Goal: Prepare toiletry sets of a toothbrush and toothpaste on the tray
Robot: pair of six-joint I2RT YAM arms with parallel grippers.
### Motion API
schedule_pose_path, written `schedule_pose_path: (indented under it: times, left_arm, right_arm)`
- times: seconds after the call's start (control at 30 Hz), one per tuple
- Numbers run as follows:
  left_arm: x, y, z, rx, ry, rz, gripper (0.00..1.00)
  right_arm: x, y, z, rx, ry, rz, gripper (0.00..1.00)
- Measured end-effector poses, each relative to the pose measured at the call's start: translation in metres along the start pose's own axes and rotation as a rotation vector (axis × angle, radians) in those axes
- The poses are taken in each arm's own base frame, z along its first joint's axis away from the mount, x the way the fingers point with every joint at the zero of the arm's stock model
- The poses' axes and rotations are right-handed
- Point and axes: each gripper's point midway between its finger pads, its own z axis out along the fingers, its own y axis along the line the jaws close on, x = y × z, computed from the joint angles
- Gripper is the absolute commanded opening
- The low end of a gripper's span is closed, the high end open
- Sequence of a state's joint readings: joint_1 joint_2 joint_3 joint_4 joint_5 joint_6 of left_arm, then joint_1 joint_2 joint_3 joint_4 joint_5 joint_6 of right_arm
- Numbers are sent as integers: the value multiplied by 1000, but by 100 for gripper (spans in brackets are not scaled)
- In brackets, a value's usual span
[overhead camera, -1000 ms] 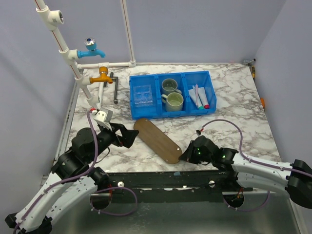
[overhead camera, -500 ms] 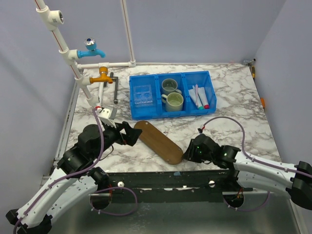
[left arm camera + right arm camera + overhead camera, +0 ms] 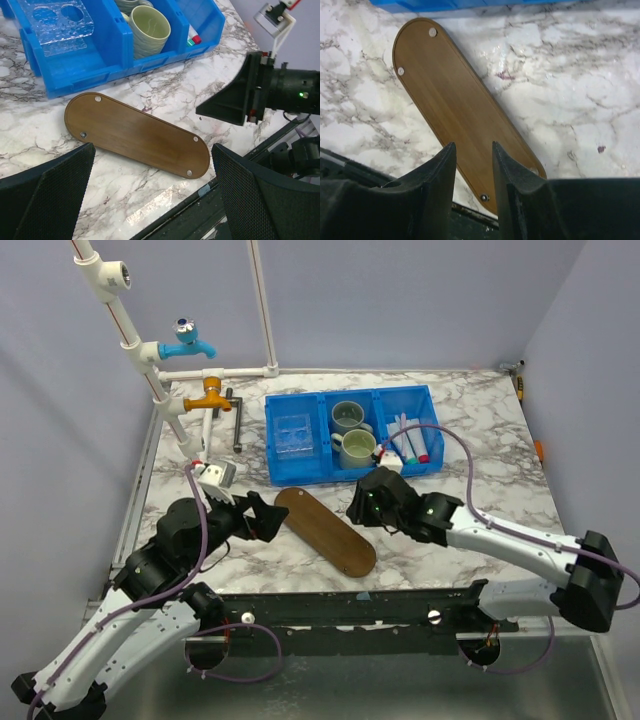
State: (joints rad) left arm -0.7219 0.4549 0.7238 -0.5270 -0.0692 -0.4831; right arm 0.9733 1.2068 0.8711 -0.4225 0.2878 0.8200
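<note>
The tray (image 3: 322, 528) is a dark-brown wooden oval lying diagonally on the marble near the front edge, with nothing on it; it also shows as the tray (image 3: 135, 132) and the tray (image 3: 455, 95). Toothbrushes and tubes (image 3: 408, 440) lie in the right compartment of the blue bin (image 3: 345, 476). My right gripper (image 3: 353, 510) hovers over the tray's right side, between tray and bin. In the right wrist view the right gripper (image 3: 472, 146) is open with nothing between its fingers. My left gripper (image 3: 268, 521) stands wide open just left of the tray; the left gripper (image 3: 152, 147) is empty.
The bin's middle compartment holds two green cups (image 3: 355, 448) and its left one a clear holder (image 3: 293, 435). White pipes with a blue tap (image 3: 188, 340) and an orange tap (image 3: 208, 396) stand at the back left. The table's front edge (image 3: 200, 200) runs just past the tray's near end.
My right gripper opened at the tray's near end, then lifted and swung back toward the bin. The tray lies about where it was. The left gripper edged slightly toward the tray.
</note>
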Motion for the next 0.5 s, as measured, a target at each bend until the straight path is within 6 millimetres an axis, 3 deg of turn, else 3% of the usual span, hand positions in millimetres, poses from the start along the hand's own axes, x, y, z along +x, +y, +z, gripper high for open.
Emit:
schedule_pose_path:
  times: [0.3, 0.5]
  left_arm:
    - [-12, -3, -26, 11, -25, 22, 99]
    - [-13, -2, -36, 20, -44, 49, 99]
  right_arm:
    - [-13, 18, 61, 95, 3, -122, 35]
    - [-13, 21, 96, 155, 7, -172, 22]
